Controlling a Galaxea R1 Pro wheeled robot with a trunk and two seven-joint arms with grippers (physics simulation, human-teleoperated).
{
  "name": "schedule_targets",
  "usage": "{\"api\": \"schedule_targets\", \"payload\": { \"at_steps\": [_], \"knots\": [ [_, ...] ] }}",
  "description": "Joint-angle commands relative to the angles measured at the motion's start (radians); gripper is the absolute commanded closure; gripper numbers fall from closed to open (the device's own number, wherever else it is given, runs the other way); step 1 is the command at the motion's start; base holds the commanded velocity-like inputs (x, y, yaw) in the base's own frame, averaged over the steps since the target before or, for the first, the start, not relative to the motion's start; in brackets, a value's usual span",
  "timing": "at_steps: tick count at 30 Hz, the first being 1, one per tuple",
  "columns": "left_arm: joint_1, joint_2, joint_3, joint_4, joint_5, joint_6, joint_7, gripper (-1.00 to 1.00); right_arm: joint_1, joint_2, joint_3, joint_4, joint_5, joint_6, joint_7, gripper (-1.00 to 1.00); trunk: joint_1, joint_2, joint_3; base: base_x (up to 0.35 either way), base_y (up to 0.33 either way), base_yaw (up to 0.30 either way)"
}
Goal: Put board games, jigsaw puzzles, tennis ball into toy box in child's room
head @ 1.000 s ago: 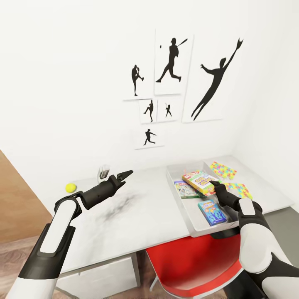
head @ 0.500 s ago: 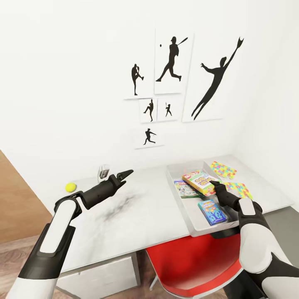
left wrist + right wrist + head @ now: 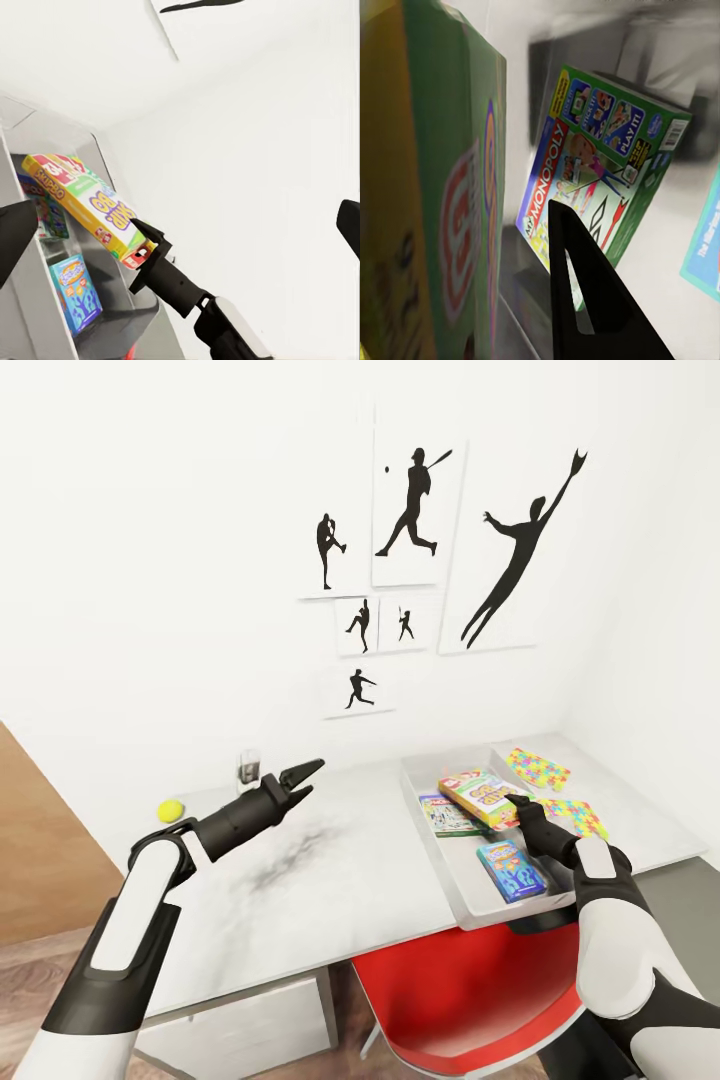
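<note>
Three flat printed game boxes lie in the light grey open-topped toy box (image 3: 465,895) on the pale grey table (image 3: 330,890): the white-green Monopoly box (image 3: 447,817), the small blue box (image 3: 511,870), and the yellow-green-red Skip-Bo box (image 3: 484,798), tilted and clasped at its edge by the right gripper (image 3: 516,801). Two bright jigsaw squares (image 3: 538,768) lie just beyond the toy box. The left gripper (image 3: 306,772), jaws parted, hovers well apart from it. A small yellow-green tennis ball (image 3: 170,811) sits farthest from it.

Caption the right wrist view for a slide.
Right gripper shut on the Skip-Bo box over the toy box, Monopoly box beyond.
</note>
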Motion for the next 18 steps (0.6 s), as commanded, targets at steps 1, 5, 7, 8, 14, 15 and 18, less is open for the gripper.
{"api": "schedule_targets", "payload": {
  "at_steps": [1,5,7,8,14,15,18],
  "knots": [
    [-0.001,0.001,0.000,0.000,-0.003,0.002,-0.004,-1.00,-0.002,0.001,-0.006,0.000,0.000,0.007,0.003,1.00,0.001,-0.002,-0.002,0.000,0.000,0.000],
    [-0.001,0.002,-0.001,-0.002,0.027,0.003,-0.042,-1.00,-0.001,0.000,-0.006,0.000,-0.002,0.007,0.003,1.00,0.001,-0.002,-0.002,0.000,0.000,0.000],
    [-0.001,0.002,-0.002,-0.003,0.040,0.004,-0.057,-1.00,-0.001,0.001,-0.006,0.000,-0.003,0.007,0.003,1.00,0.001,-0.002,-0.002,0.000,0.000,0.000],
    [-0.001,0.002,-0.002,-0.003,0.044,0.004,-0.062,-1.00,-0.001,0.001,-0.006,0.000,-0.003,0.007,0.003,1.00,0.001,-0.002,-0.002,0.000,0.000,0.000],
    [-0.001,0.002,-0.003,-0.003,0.054,0.004,-0.074,-1.00,-0.001,0.001,-0.006,0.000,-0.003,0.007,0.003,1.00,0.001,-0.002,-0.002,0.000,0.000,0.000],
    [-0.001,0.002,-0.004,-0.003,0.056,0.004,-0.076,-1.00,-0.001,0.001,-0.006,0.000,-0.003,0.007,0.003,1.00,0.001,-0.002,-0.002,0.000,0.000,0.000],
    [-0.001,0.002,-0.004,-0.003,0.058,0.004,-0.079,-1.00,-0.001,0.001,-0.006,0.000,-0.003,0.007,0.003,1.00,0.001,-0.002,-0.002,0.000,0.000,0.000]
  ]
}}
